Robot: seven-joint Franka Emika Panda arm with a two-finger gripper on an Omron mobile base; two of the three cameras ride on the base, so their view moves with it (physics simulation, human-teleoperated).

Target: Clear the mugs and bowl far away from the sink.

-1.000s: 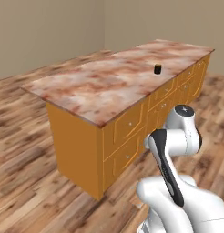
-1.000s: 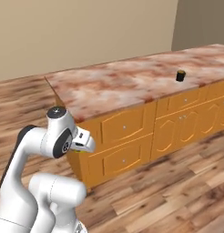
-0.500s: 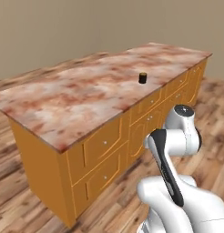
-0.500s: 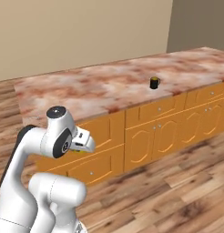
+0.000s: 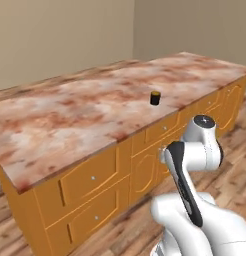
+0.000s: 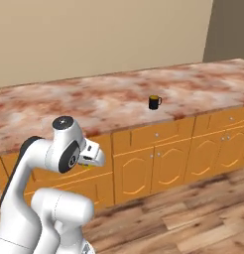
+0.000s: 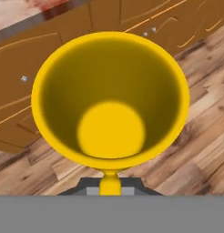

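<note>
With the gripper [image 7: 110,184] clamped on a yellow-lined mug [image 7: 110,98], I judge I'm carrying; next, set it beside the mug [image 6: 154,102] near the worktop's [image 6: 104,101] front edge.

A long island with a mottled pink-brown marble top [image 5: 85,107] and orange wooden cabinet fronts [image 6: 158,163] stands on plank wood flooring [image 6: 193,218], beige walls [image 6: 94,34] behind.

A mug [image 6: 154,102] stands on the counter [image 6: 104,101] near its front edge, above the drawers [image 6: 156,135].

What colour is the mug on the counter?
Black, with a yellow-orange inside; the mug shows best in the right base view.
</note>
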